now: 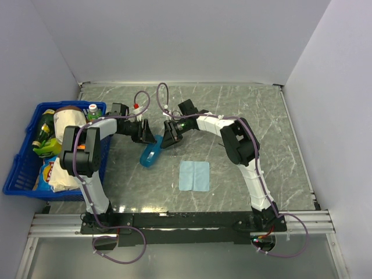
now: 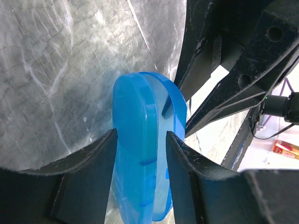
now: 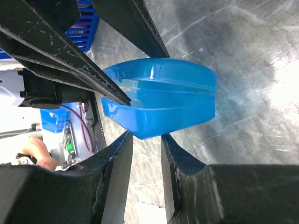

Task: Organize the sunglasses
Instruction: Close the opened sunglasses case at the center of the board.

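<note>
The blue translucent case [image 1: 150, 156] lies on the marble table between both grippers, its two halves slightly ajar. My left gripper [image 1: 151, 139] [image 2: 141, 133] stands open astride one half of the case [image 2: 135, 116]. Its left finger touches that shell, and its right finger sits in the gap between the halves, a sliver off the shell. My right gripper [image 1: 168, 141] [image 3: 145, 135] is open, and the lower rim of the case [image 3: 163, 88] rests at its fingertips with bare table showing between them. The sunglasses are hidden.
A light-blue square cloth [image 1: 194, 175] lies flat just right of the case, nearer the arm bases. A blue basket [image 1: 22, 148] of bottles and snack packets stands at the table's left edge. White walls close off the back and sides.
</note>
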Robot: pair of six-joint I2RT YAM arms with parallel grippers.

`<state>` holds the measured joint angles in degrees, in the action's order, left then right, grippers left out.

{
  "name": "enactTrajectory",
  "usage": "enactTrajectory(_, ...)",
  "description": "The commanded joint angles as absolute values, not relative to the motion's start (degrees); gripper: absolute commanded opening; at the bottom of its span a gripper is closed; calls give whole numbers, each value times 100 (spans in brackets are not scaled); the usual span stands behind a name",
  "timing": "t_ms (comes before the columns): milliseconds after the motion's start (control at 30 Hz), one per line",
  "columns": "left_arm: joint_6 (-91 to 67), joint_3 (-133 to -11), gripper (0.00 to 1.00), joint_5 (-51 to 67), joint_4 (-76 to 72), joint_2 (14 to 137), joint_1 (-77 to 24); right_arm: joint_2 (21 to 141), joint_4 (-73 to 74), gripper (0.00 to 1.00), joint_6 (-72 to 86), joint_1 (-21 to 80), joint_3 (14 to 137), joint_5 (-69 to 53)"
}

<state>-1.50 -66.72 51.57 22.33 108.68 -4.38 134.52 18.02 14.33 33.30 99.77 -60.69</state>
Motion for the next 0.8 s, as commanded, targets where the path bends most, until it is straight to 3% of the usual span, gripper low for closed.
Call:
enactTrajectory(0,-140,-6636,52,5897,2444,10538,-431,13597,1485,38,1459,3419,10266,-5845)
enactTrajectory(200,-299,-6592,45,5880,2303,10740,-352,13614,1485,38,1415,3410,10213,-5836)
enactTrajectory(767,-185,-6583,51,6390,2417,10960,-53,13658,1600,38,1283,3410,10257,-5722)
